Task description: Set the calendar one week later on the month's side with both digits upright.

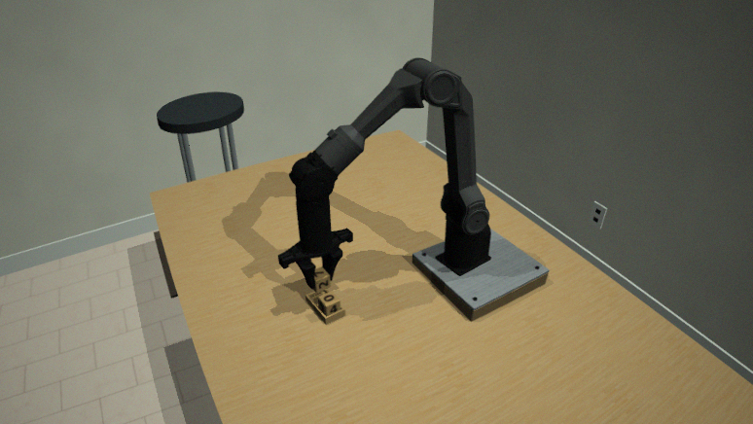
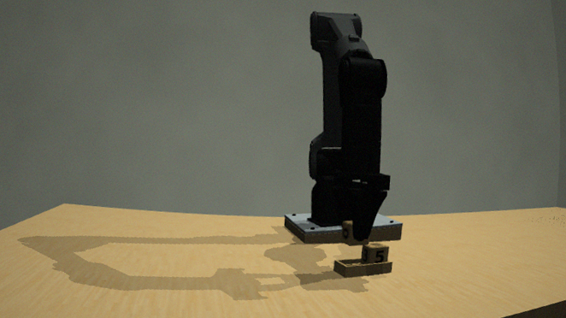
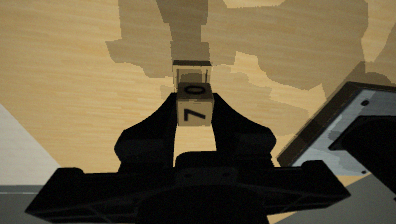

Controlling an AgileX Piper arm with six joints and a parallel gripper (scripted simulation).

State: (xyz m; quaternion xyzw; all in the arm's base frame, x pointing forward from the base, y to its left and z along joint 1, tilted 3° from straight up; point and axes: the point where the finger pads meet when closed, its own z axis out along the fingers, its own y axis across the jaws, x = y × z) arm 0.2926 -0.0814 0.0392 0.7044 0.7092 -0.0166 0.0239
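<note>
1. The work surface is a light wooden table (image 1: 474, 358) set in a room corner with a pale wall, a darker grey wall and a tiled floor.
2. The calendar tray (image 2: 361, 268), a low wooden trough, lies flat on the table in front of the arm's base plate (image 1: 519, 284).
3. One cube (image 2: 379, 254) stands in the tray at the end nearer the base side of the exterior view, showing a 5 to that camera. From the top view this seated cube (image 1: 329, 301) shows a 0 on its upper face and a 4 on a side face.
4. The gripper (image 1: 319, 268) points straight down, its fingers clamped on the second cube (image 3: 195, 107).
5. The held cube hangs clear of the tray, just above its vacant end, beside and slightly higher than the seated cube.
6. In the wrist view, the held cube shows a 7 toward the camera and a 0 on the adjoining face; the tray appears directly beyond it.
7. A round black stool (image 1: 199, 111) stands off the table's far edge, well apart from the tray.
8. A wall socket (image 1: 598, 213) sits on the dark wall.
</note>
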